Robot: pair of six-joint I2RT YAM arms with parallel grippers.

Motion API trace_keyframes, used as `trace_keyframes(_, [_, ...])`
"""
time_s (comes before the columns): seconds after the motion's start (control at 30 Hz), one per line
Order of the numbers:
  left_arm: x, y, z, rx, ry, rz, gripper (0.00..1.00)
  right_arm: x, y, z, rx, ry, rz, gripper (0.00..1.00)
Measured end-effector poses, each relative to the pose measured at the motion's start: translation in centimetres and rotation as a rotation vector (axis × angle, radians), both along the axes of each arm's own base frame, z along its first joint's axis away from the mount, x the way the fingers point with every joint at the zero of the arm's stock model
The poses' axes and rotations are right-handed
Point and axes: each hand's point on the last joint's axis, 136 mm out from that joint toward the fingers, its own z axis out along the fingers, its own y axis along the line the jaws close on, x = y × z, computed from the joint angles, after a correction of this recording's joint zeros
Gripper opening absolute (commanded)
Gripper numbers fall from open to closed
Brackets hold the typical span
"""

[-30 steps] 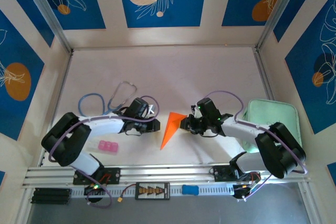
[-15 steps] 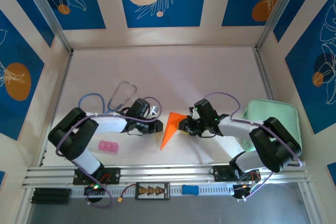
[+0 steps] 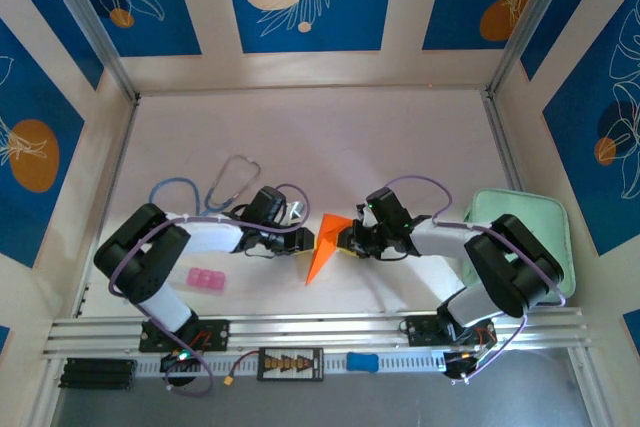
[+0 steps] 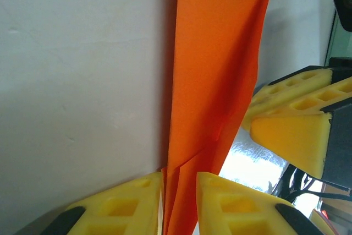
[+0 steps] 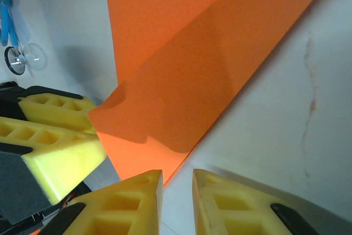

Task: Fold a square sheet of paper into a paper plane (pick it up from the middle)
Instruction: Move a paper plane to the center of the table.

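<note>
Top external, white table (image 3: 330, 137): left end effector (image 3: 304, 240) grips plane (image 3: 320, 253), right end effector (image 3: 342, 238) next to it.

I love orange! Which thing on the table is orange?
The pointed folded paper in the middle; the small block is pink, the tray pale green.
</note>
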Motion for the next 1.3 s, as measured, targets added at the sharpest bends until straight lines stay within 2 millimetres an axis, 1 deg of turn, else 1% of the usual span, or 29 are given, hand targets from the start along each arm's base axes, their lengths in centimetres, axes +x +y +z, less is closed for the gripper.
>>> trace_keyframes(0.23, [-0.8, -0.1, -0.4, 0.018, 0.018, -0.019, 0.25, -0.1, 0.1, 0.0, 0.001, 0.000, 0.003, 0.22])
trace_keyframes(0.37, [-1.4, -0.3, -1.0, 0.030, 0.032, -0.034, 0.26, -0.2, 0.2, -0.1, 0.001, 0.001, 0.008, 0.22])
trace_keyframes(0.57, [-1.4, -0.6, -1.0, 0.045, 0.040, -0.049, 0.26, -0.2, 0.3, -0.4, 0.002, 0.009, 0.013, 0.22])
trace_keyframes(0.77, [-1.4, -0.8, -1.0, 0.043, 0.044, -0.061, 0.26, -0.2, 1.0, -0.3, 0.031, 0.014, 0.022, 0.20])
trace_keyframes(1.07, [-1.7, -2.1, -0.8, -0.007, 0.049, -0.088, 0.26, -0.1, 1.4, 0.2, 0.060, 0.008, 0.028, 0.19])
trace_keyframes(1.2, [-2.1, -2.7, -0.8, -0.026, 0.053, -0.102, 0.19, 0.0, 1.5, 0.3, 0.065, 0.004, 0.029, 0.19])
trace_keyframes(1.3, [-2.4, -3.0, -0.7, -0.034, 0.059, -0.110, 0.09, 0.0, 1.5, 0.3, 0.067, 0.001, 0.029, 0.20])
